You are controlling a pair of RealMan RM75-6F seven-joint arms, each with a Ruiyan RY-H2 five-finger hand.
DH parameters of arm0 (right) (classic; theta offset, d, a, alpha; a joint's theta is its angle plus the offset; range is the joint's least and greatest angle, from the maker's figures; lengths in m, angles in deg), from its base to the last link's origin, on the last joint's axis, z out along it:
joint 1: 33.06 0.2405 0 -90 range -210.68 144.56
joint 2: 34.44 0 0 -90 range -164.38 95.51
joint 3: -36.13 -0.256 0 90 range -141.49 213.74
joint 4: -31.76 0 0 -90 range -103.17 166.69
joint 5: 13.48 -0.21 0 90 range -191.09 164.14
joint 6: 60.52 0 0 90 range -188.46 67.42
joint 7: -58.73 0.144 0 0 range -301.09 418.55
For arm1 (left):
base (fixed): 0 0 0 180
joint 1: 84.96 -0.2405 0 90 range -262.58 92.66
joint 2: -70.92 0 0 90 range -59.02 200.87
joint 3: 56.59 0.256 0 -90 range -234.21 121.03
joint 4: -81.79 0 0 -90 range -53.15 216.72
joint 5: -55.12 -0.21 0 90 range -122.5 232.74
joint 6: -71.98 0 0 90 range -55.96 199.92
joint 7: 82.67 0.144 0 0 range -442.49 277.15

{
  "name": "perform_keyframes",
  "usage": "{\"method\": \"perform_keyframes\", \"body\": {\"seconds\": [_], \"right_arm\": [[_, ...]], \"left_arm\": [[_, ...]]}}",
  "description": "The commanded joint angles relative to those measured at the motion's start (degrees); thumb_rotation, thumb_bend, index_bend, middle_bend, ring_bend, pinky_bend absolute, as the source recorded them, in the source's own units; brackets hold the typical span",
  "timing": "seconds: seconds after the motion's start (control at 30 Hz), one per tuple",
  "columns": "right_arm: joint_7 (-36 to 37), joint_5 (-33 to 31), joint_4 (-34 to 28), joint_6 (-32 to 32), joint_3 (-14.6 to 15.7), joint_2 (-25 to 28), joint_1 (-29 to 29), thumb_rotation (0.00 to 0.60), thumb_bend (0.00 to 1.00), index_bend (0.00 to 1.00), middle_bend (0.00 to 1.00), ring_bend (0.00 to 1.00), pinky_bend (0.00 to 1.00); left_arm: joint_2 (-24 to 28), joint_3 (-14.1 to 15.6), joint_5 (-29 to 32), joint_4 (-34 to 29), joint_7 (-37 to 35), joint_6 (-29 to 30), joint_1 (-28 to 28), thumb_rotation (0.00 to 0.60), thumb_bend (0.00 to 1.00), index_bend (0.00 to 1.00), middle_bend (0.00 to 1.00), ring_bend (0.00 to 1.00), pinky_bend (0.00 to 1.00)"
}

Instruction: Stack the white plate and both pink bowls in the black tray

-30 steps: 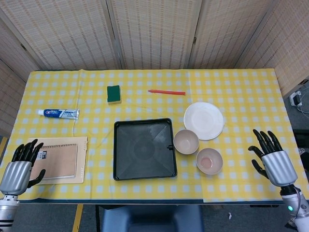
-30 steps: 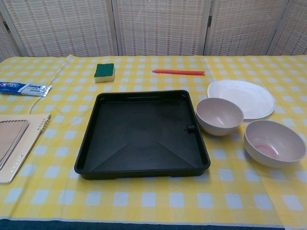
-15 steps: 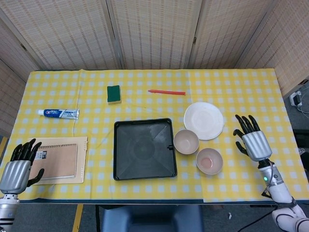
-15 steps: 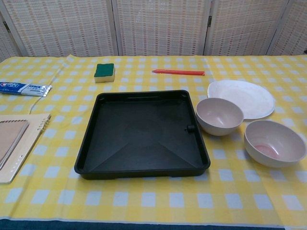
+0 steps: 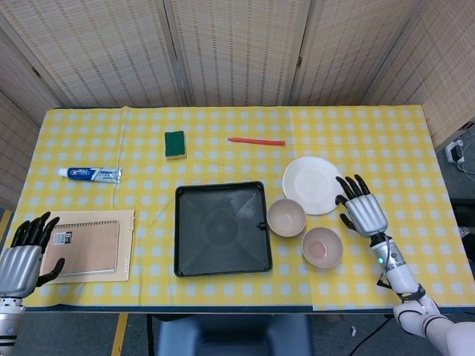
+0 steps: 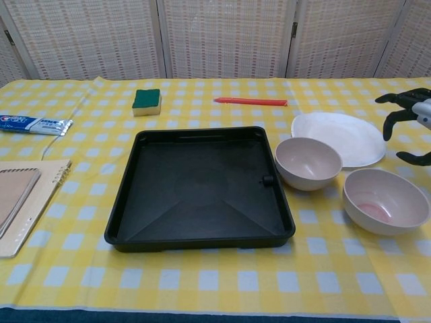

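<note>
The black tray lies empty at the table's middle front. Right of it stand two pink bowls: one against the tray's right rim, the other nearer the front right. The white plate lies flat behind them. My right hand hovers open just right of the plate and beyond the front bowl's far side, fingers spread, holding nothing. My left hand hangs open at the table's front left corner, beside the notebook.
A notebook on a tan folder lies at the front left. A toothpaste tube, a green sponge and a red pen lie further back. Wicker screens stand behind the table.
My right hand has moved left and inward from the table's right edge to beside the plate, entering the chest view. My left hand has shifted slightly.
</note>
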Motion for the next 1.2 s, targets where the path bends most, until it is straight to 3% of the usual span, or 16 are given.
{"method": "perform_keyframes", "body": {"seconds": [0.03, 0.47, 1.2], "right_arm": [[1.0, -0.6, 1.9, -1.4, 0.3, -1.6, 1.2, 0.600, 0.38, 0.47, 0.11, 0.08, 0.00], [5.4, -1.6, 11.6, -3.8, 1.4, -8.9, 3.2, 0.600, 0.38, 0.48, 0.12, 0.09, 0.00], [8.4, -4.2, 19.5, -7.8, 1.0, -14.4, 6.2, 0.600, 0.38, 0.48, 0.13, 0.10, 0.00]], "left_arm": [[0.1, 0.0, 0.1, 0.0, -0.2, 0.0, 0.0, 0.600, 0.40, 0.00, 0.00, 0.00, 0.00], [-0.2, 0.2, 0.5, -0.2, -0.5, -1.7, 0.7, 0.600, 0.40, 0.00, 0.00, 0.00, 0.00], [0.2, -0.1, 1.7, -0.1, -0.7, -2.4, 0.9, 0.600, 0.40, 0.00, 0.00, 0.00, 0.00]]}}
